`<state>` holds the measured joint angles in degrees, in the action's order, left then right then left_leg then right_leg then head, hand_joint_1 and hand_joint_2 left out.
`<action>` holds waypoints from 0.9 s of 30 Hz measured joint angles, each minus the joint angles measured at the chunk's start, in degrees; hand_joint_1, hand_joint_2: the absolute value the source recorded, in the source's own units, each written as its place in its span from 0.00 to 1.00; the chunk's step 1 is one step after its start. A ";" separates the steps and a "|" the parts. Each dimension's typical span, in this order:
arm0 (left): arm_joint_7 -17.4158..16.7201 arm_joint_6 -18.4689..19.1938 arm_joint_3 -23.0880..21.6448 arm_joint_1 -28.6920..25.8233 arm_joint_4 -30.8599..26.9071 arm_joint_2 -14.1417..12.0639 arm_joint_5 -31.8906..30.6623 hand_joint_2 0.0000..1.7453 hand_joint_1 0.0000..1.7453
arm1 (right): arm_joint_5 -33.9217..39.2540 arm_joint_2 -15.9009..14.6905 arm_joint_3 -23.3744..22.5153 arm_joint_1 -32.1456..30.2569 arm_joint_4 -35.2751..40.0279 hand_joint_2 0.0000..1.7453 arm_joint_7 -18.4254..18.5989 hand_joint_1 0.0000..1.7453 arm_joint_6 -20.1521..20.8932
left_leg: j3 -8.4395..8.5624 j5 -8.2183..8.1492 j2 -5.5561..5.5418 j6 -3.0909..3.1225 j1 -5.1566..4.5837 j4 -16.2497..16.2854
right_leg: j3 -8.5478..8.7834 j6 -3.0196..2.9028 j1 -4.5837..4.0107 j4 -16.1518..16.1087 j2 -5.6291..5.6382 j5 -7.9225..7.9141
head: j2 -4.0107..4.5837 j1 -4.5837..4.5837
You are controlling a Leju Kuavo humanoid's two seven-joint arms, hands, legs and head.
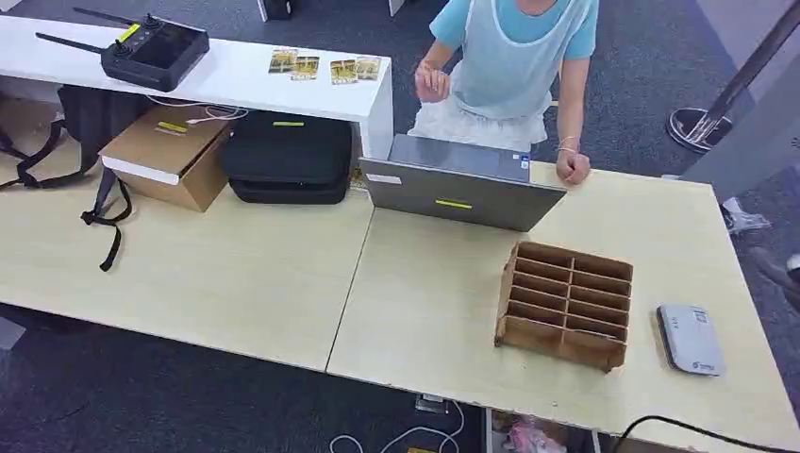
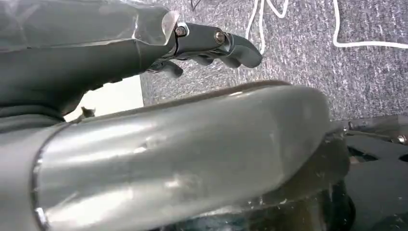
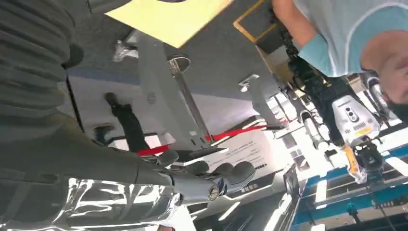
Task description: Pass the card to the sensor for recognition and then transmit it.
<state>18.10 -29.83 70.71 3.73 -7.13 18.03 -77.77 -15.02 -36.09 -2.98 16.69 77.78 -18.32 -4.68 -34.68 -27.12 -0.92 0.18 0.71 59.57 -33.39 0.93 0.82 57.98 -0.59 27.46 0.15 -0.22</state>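
Currently left hand [image 2: 207, 45] fingers curled, holding nothing, right hand [image 3: 211, 178] likewise curled and empty, sensor [image 1: 691, 339] on worktop [image 1: 236, 274] beside wooden organizer [image 1: 565, 304], person [image 1: 514, 71] behind laptop [image 1: 458, 184].

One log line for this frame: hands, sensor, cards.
left hand: holds nothing | right hand: holds nothing | sensor: on table, right of organizer | cards: on white shelf

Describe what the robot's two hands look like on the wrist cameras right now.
The left hand has a glossy dark-grey thumb with two round silver screw heads, darker fingers behind it, and a clear shiny plastic wrap over the grey cover. The right hand looks alike: rounded grey fingertips, one brass-toned screw head, a ribbed grey cover and crinkled reflective wrap at the wrist.
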 joint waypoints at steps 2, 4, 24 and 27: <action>-0.04 0.00 0.24 -0.02 0.00 0.00 0.04 0.00 0.00 | -0.72 -0.37 -3.45 -5.35 4.70 1.00 0.04 0.00 0.22 | 0.06 -0.01 0.08 0.00 -0.01 -0.01 | -0.01 -0.01 -0.01 0.00 0.09 0.01 | 0.00 0.07; -0.04 0.00 0.33 -0.02 0.00 0.00 0.04 0.00 0.00 | -2.12 -0.39 -6.01 -9.84 8.54 1.00 0.11 0.00 0.68 | 0.10 -0.03 0.09 -0.02 0.00 -0.02 | 0.02 -0.03 -0.02 0.00 0.10 0.03 | 0.00 0.09; 0.02 0.00 0.92 -0.05 0.04 0.02 -2.89 0.00 0.00 | -31.26 7.13 -2.61 -26.09 23.66 1.00 8.88 0.00 -6.67 | 0.21 0.00 0.28 -0.06 0.01 -0.07 | 0.07 -0.09 0.01 0.02 0.26 0.06 | 0.00 0.07; -0.09 0.00 0.92 -0.04 0.04 0.02 -3.26 0.00 0.00 | -34.70 8.39 -0.02 -25.95 23.38 1.00 10.84 0.00 -7.17 | 0.21 0.00 0.29 -0.06 0.01 -0.07 | 0.07 -0.09 0.00 0.02 0.27 0.06 | 0.00 0.07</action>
<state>18.01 -29.83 71.63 3.69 -7.08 18.05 -81.02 -49.72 -27.70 -3.00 -9.26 101.15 -7.48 -11.84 -34.46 -27.13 -0.64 0.12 0.72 59.50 -33.32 0.84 0.82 58.00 -0.31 27.52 0.15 -0.15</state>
